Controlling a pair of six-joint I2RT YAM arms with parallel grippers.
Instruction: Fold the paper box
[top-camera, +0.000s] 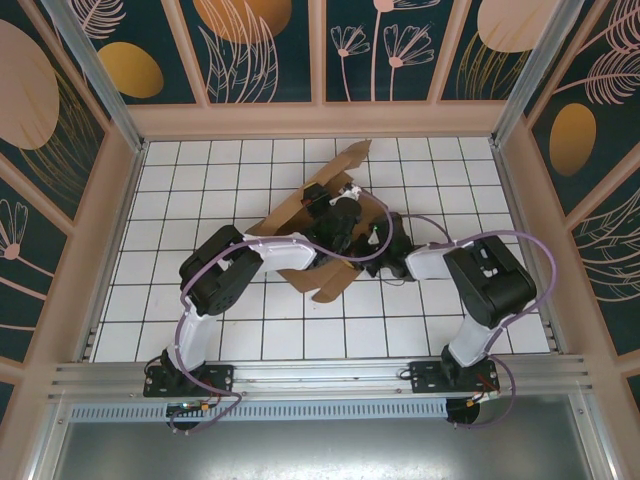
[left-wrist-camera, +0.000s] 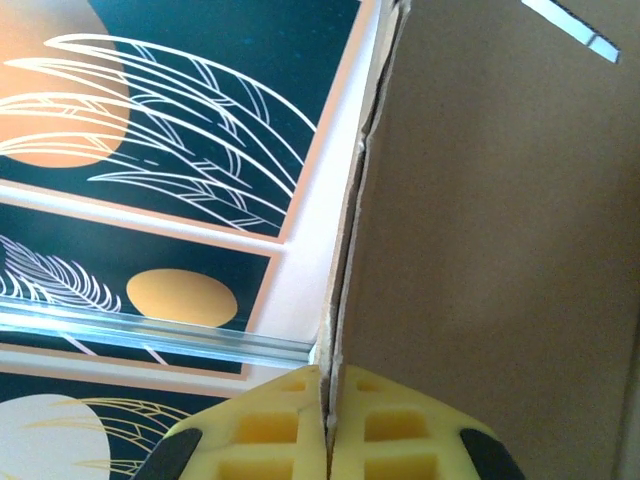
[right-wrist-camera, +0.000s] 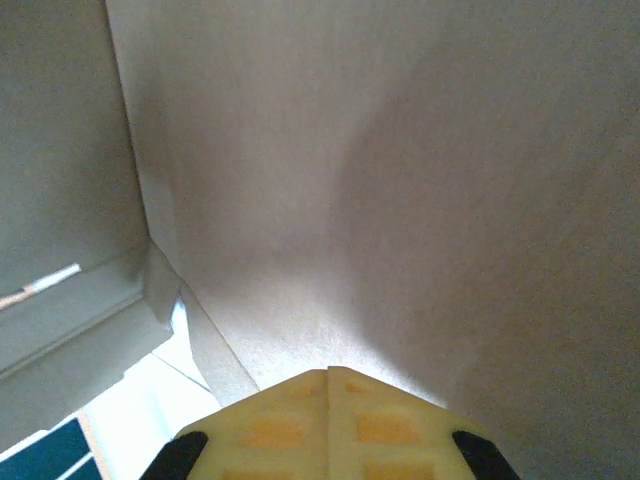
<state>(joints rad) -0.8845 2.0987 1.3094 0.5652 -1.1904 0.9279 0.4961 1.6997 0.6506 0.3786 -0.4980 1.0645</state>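
Left hand pinches the paper box edge; right hand closed, facing its panel.

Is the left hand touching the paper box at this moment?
Touching. In the left wrist view, the edge of the paper box runs down into the seam between the shut fingers of the left hand, which pinch it.

Paper box: matt brown cardboard. Left fingers: yellow waffle-textured plastic. Table: smooth white surface.
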